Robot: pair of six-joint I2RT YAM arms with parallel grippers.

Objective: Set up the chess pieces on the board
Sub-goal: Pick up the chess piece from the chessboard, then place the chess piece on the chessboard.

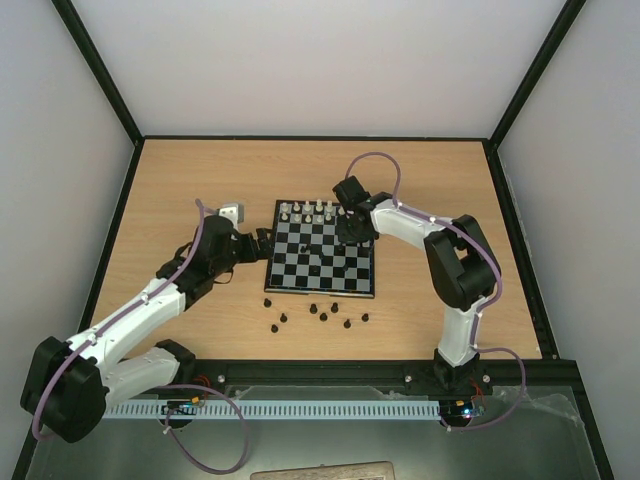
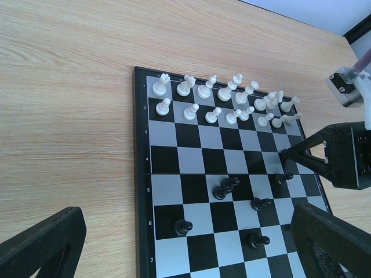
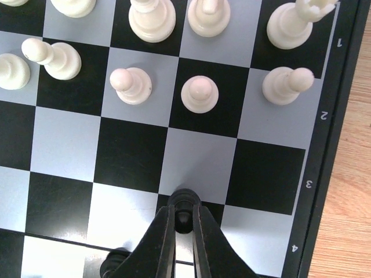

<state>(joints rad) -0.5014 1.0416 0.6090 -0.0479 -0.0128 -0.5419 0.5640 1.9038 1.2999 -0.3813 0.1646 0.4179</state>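
Top view: a pale wooden table [image 1: 200, 180] stands inside a black frame [image 1: 310, 137] with plain white walls [image 1: 300, 60] around it. The board [image 1: 350, 275] lies at the middle of the table. White pieces [image 1: 310, 210] line its far edge, and a loose scatter of black pieces [image 1: 323, 317] sits on the wood below its near edge. The left gripper [image 1: 262, 240] is just beside the board's left edge. The right gripper [image 1: 352, 235] hangs over the board's upper right part.

Left wrist: wood grain fills the upper left. The board's glossy border [image 2: 137, 174] frames grey-and-black squares, with white pieces [image 2: 225, 92] in two rows along the top. A few black pieces [image 2: 226, 188] stand or lean lower down. The left gripper [image 2: 186, 214] is spread wide with nothing between its fingers [image 2: 40, 249]. The right gripper [image 2: 287, 155] points in from the right.

Right wrist: board squares fill the frame, with a strip of wood at the right. The right gripper [image 3: 183, 223] is pinched on one black piece [image 3: 184, 198] at bottom centre, below the white pawns [image 3: 200, 94]. Whether that piece touches the board cannot be told.
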